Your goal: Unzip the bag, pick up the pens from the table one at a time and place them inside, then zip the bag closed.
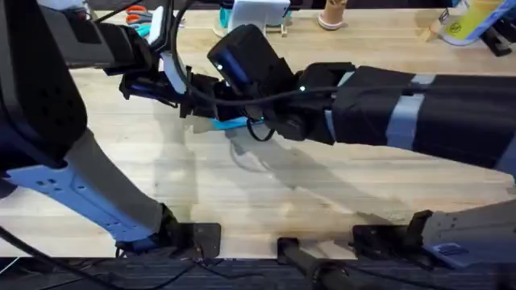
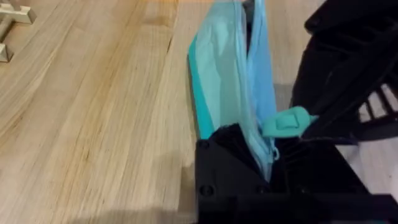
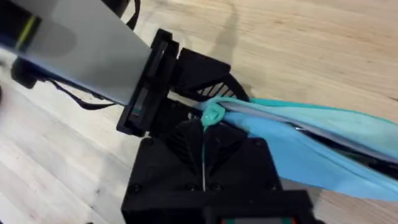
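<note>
Upper centre of the overhead frame, the light blue soft fabric pouch is held above the pale wooden tabletop, left pincer clamping its end, right pincer pinching its teal zipper pull; zipper stage apparently underway, pens' whereabouts unclear.

The soft fabric pouch is light blue with teal trim and pull, above a pale, grain-streaked wooden plank counter.

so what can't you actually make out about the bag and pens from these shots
- Bag, overhead: mostly covered by both arms; a blue sliver shows.
- Whether any pens lie inside the bag: left wrist view looks along the zipper line, interior hidden.
- Bag's far end, right wrist: cut off by the picture's edge.
- Left gripper: grips the bag end beside the zipper pull.
</note>
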You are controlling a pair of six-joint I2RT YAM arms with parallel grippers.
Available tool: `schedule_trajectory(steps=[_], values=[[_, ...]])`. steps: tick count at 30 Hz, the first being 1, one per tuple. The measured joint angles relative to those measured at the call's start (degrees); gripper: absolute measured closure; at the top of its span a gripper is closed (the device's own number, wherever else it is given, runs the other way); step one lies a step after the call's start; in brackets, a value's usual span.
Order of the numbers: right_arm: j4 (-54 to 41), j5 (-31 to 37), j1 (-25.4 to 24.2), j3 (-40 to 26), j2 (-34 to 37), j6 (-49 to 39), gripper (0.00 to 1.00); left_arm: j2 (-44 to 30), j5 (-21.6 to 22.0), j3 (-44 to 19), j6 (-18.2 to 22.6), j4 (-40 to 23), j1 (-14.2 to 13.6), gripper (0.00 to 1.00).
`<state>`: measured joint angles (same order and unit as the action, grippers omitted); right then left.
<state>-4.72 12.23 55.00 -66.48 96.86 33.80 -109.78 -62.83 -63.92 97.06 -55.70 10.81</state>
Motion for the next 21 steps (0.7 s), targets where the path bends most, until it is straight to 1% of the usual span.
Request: schedule_trajectory(steps=[7, 16, 21], values=[[0.0, 0.0, -0.6, 0.0, 0.0, -0.4, 0.971, 0.0, 0.0, 0.0, 0.0, 0.0, 0.0, 0.904], [0.0, -0.1, -3.6, 0.0, 0.0, -0.8, 0.972, 0.0, -0.2, 0.0, 0.0, 0.0, 0.0, 0.920], [-0.5, -0.7, -4.3, 0.0, 0.0, -0.9, 0.972, 0.0, -0.2, 0.0, 0.0, 0.0, 0.0, 0.926]])
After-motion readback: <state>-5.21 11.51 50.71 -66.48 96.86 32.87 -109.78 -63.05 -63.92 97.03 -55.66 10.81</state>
